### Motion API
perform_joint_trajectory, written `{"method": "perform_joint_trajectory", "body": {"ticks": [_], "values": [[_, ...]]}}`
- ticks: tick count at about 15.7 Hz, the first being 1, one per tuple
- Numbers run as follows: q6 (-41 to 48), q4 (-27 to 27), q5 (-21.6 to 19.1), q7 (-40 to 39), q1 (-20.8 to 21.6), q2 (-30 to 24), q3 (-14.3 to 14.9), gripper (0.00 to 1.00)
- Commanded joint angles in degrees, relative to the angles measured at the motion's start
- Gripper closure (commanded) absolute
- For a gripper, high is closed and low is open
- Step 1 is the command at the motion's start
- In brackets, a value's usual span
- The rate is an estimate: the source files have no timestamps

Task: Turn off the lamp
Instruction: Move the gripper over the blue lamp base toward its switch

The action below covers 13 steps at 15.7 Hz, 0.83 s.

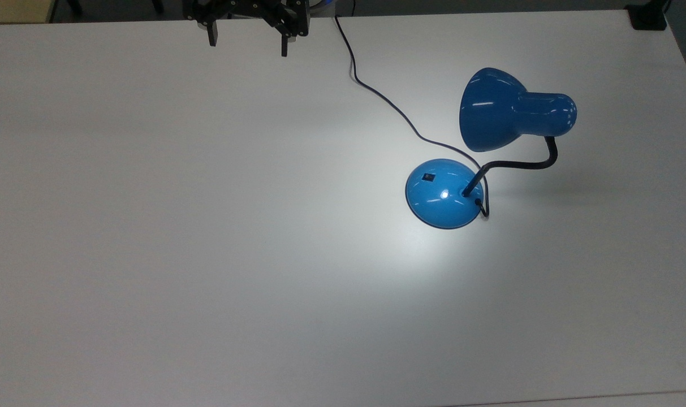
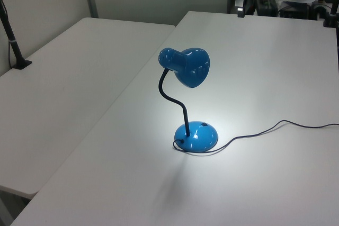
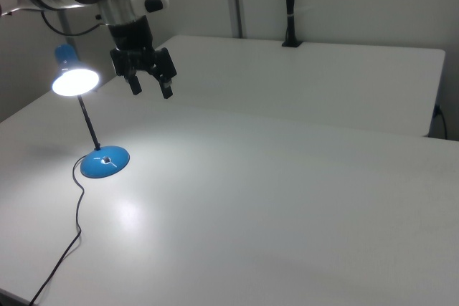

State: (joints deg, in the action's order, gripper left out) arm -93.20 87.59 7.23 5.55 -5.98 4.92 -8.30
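Observation:
The blue lamp stands lit on the white table, its bell shade (image 1: 492, 110) pointing down over a bright pool of light. Its domed base (image 1: 441, 193) carries a small black switch (image 1: 428, 177) on the side toward the top view's left. The black neck (image 1: 518, 165) curves from base to shade. The lamp shade (image 2: 190, 67) and base (image 2: 197, 136) show in the left view, and the glowing shade (image 3: 74, 81) and base (image 3: 105, 162) in the right view. My gripper (image 1: 247, 46) hangs open at the table's far edge in the top view, well apart from the lamp. In the right view my gripper (image 3: 150, 89) is in the air.
The lamp's black cord (image 1: 376, 93) runs from the base across the table to the far edge. A second white table (image 2: 63, 78) adjoins on the left view's left. A black clamp (image 1: 648, 17) sits at the top view's far right corner.

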Motion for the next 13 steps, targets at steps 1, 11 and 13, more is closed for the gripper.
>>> {"method": "perform_joint_trajectory", "body": {"ticks": [1,11,13], "values": [[3.3,-0.6,0.1,-0.1,-0.7,-0.3,0.1,0.99],[1.5,1.3,-1.2,-4.3,-0.4,-0.3,-0.4,1.00],[-2.4,6.3,-2.0,-8.6,0.6,-1.2,-1.1,1.00]]}}
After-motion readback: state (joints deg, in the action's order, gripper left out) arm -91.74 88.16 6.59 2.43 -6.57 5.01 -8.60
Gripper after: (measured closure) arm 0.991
